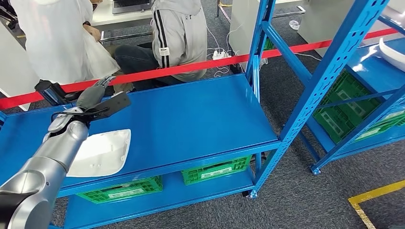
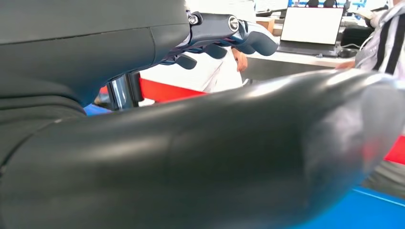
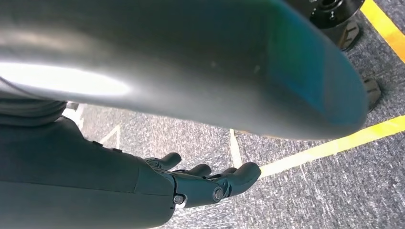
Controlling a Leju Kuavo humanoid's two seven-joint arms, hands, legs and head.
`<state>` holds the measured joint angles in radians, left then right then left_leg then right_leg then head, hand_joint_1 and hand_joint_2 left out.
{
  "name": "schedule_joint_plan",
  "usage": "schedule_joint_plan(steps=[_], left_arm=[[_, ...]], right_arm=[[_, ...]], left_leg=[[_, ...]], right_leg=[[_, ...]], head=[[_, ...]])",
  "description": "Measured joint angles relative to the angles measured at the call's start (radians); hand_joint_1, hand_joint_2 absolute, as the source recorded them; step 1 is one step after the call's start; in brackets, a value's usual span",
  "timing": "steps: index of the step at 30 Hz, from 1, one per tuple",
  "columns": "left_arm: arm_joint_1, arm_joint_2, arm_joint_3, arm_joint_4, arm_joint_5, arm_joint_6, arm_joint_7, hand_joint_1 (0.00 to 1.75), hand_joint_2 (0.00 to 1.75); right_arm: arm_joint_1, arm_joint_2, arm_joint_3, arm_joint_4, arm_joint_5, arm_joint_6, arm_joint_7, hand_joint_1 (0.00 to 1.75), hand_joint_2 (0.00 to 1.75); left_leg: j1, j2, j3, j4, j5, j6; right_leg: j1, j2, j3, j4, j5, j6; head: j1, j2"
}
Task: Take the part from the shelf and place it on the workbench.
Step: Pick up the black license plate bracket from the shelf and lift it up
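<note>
Left hand hovers above the blue shelf, fingers extended, grasping nothing. The white part lies flat on the shelf, nearer the robot, apart from the hand. Right hand hangs over the floor, released.

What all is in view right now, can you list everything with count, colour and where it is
White part: one, white, lying on the top shelf of the near rack, beside the left arm.
Near rack: one, blue, in front of the robot.
Second rack: one, blue, to the right, with another white part on its upper shelf.
Green crates: several, green, on the lower shelves of both racks.
Red tape: one strip, red, stretched behind the near rack.
People: two, in light tops, behind the tape.
Yellow floor line: one, yellow, on the grey carpet, lower right.
Left hand: dark grey, over the near rack's top shelf, holding nothing.
Right hand: dark grey, hanging over the carpet, fingers apart.
</note>
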<state>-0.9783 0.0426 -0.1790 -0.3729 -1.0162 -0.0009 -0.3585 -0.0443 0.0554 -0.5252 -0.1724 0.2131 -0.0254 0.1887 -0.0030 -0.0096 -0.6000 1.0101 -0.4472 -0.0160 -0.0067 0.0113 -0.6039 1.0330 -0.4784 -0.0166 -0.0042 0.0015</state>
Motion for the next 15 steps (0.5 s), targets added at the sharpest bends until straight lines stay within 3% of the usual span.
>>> schedule_joint_plan(steps=[15], left_arm=[[-0.029,0.098,-0.112,-0.015,-0.009,-0.072,-0.014,0.0,0.0]], right_arm=[[0.003,0.004,-0.022,0.0,0.003,-0.001,-0.012,0.0,0.0]], left_leg=[[0.0,0.0,0.0,0.0,0.0,0.0]], right_leg=[[-0.002,0.0,0.003,-0.003,0.0,0.0]], head=[[0.0,0.0]])
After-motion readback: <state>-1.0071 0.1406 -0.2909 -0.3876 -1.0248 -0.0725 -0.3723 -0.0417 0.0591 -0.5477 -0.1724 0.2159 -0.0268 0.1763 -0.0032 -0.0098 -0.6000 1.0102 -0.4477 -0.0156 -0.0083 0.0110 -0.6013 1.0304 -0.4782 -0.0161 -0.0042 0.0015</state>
